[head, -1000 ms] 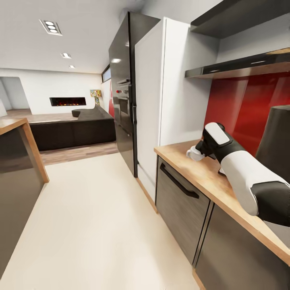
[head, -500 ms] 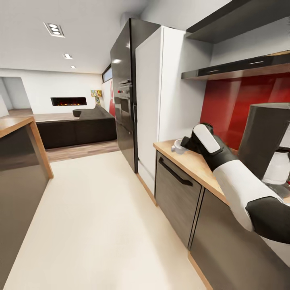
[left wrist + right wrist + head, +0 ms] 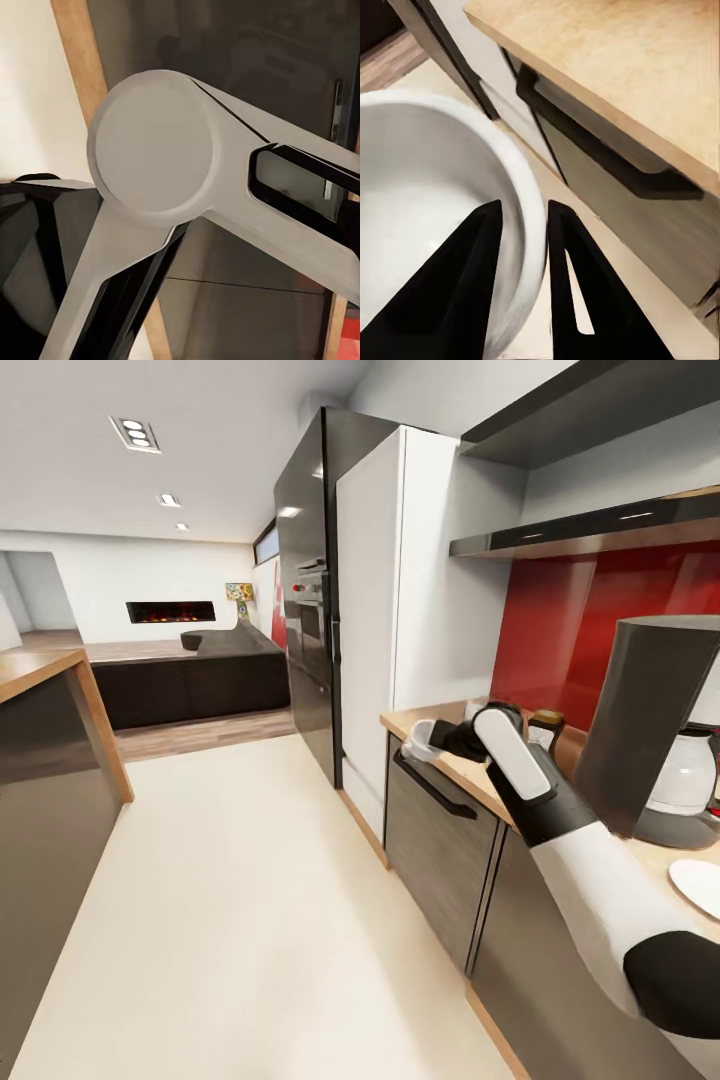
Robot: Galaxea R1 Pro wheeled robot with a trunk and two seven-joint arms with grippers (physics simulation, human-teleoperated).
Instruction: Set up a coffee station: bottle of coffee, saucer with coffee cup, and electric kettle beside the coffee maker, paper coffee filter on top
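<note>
My right gripper (image 3: 437, 740) is shut on the rim of the white coffee cup (image 3: 419, 738), which it holds tilted over the front edge of the kitchen countertop (image 3: 402, 726). In the right wrist view the cup (image 3: 427, 225) has its wall pinched between the two black fingers (image 3: 472, 292). The dark-grey coffee maker (image 3: 648, 710) stands on the counter to the right, and the white saucer (image 3: 700, 885) lies in front of it. A small dark bottle of coffee (image 3: 545, 728) stands behind my forearm. The black kitchen shelf (image 3: 590, 528) runs above the red splashback.
A grey cabinet front with a black bar handle (image 3: 437, 788) sits under the counter. A tall white fridge (image 3: 395, 600) and a black oven column (image 3: 305, 610) stand to its left. A wooden island (image 3: 45, 760) bounds the pale floor at the left. My own arm link (image 3: 157, 157) is close in the left wrist view.
The head view shifted at first, bringing the coffee maker and saucer into sight. My right gripper has carried the cup from the counter out toward its front edge, uncovering the bottle.
</note>
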